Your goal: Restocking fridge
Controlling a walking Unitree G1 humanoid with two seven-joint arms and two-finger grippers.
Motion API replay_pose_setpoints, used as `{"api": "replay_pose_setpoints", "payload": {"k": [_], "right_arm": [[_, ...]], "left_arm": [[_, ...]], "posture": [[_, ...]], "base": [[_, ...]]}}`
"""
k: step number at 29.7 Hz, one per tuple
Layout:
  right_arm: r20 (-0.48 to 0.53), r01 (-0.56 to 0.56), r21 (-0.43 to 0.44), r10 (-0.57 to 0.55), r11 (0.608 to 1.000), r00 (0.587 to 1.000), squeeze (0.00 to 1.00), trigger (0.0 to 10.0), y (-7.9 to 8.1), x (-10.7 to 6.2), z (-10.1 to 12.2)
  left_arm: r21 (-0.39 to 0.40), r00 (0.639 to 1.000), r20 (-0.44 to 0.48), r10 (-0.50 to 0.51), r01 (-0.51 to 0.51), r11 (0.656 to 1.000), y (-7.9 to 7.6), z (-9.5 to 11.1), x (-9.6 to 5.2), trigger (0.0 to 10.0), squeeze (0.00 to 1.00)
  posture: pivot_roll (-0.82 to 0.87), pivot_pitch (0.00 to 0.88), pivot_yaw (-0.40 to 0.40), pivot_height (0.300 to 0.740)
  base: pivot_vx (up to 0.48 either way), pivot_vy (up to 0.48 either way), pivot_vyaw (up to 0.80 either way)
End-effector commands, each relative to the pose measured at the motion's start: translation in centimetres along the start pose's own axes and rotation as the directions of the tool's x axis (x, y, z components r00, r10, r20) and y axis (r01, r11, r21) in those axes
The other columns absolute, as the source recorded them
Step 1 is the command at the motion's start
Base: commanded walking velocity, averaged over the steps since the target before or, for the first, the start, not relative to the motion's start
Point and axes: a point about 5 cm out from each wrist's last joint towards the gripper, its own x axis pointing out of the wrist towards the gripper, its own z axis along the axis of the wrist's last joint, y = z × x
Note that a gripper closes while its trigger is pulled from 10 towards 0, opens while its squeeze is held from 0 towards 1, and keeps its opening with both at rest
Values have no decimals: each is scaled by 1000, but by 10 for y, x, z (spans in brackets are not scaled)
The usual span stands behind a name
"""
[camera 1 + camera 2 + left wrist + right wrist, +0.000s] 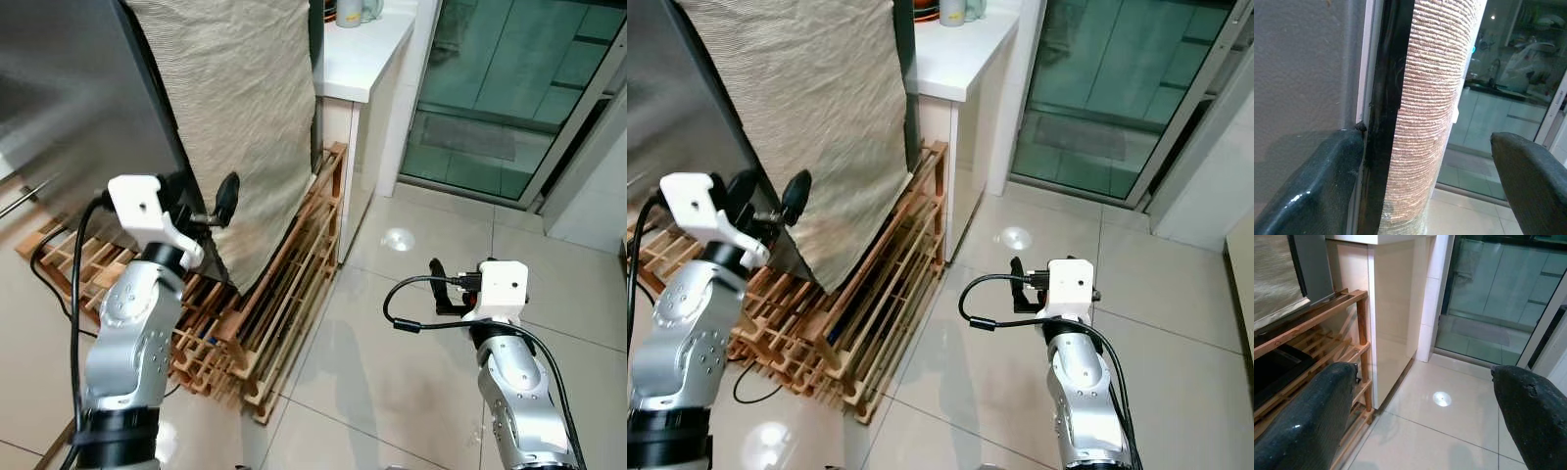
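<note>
Left wrist view: my left claw (1425, 181) is wide open at the fridge (69, 88) door's edge, holding nothing — door shut, no food seen. Right claw (1425, 421) open, empty.

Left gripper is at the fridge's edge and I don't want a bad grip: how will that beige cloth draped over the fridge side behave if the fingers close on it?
The beige cloth is probably floppy: it hangs in soft folds. Its ribbed weave suggests fair friction, but it may slide over the smooth fridge if tugged. The left gripper is open at the fridge's corner; one finger lies against the dark edge.
</note>
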Motion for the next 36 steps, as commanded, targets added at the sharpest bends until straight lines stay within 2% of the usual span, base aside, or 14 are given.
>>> {"api": "replay_pose_setpoints", "payload": {"k": [1,8,12,15,18,19,20,21,22,23,25,30,33,36], "right_arm": [[11,-3,-3,3,1000,1000,0,10000,2,2,1],[21,5,-5,-4,1000,1000,0,10000,2,5,4],[27,8,-5,-8,1000,1000,0,10000,0,8,6],[24,0,-6,0,1000,1000,0,10000,1,11,6],[27,-12,-7,13,1000,1000,0,10000,4,13,7],[28,-14,-7,15,1000,999,0,10000,5,14,7],[28,-14,-7,15,1000,999,0,10000,5,14,7],[31,-16,-7,17,1000,999,0,10000,6,14,8],[32,-17,-7,17,1000,999,0,10000,7,15,8],[32,-17,-7,17,1000,999,0,10000,7,15,8],[38,-17,-6,18,1000,999,0,10000,9,12,8],[25,-23,-8,24,1000,999,0,10000,9,7,4],[-98,-30,-17,28,999,995,0,10000,5,-14,-17],[-250,95,-75,-111,993,962,0,10000,-20,-33,-45]], "left_arm": [[-12,1000,-26,16,-16,1000,-1,-4,7,10000,0],[-58,997,-40,-72,70,996,-20,-8,26,10000,0],[-94,950,-83,-302,294,951,-45,-15,40,10000,0],[-120,836,-98,-539,528,841,-82,-22,49,10000,0],[-178,732,-51,-680,663,727,-119,-21,55,10000,0],[-216,706,-21,-708,688,693,-131,-19,56,10000,0],[-216,706,-21,-708,688,693,-131,-19,56,10000,0],[-242,606,33,-795,776,582,-163,-11,52,10000,0],[-221,539,45,-841,826,518,-180,-9,47,10000,0],[-221,539,45,-841,826,518,-180,-9,47,10000,0],[-230,398,104,-911,901,367,-211,-2,30,10000,0],[-232,398,115,-910,902,365,-208,-3,31,10000,0],[-207,495,60,-867,856,474,-173,-9,33,10000,0],[-200,567,22,-823,809,552,-144,-11,29,10000,0]], "posture": [[-61,0,45,740],[-75,0,53,740],[-68,0,43,740],[-60,0,33,740],[-68,0,36,740],[-68,0,36,740],[-68,0,36,740],[-83,0,45,740],[-88,0,48,740],[-88,0,48,740],[-104,0,58,740],[-106,0,58,740],[-92,0,50,740],[-83,0,47,740]], "base": [[0,0,0],[0,0,0],[0,0,0],[0,0,0],[0,0,0],[0,0,0],[0,0,0],[0,0,0],[0,0,0],[0,0,0],[0,0,0],[0,0,0],[0,0,0],[0,0,0]]}}
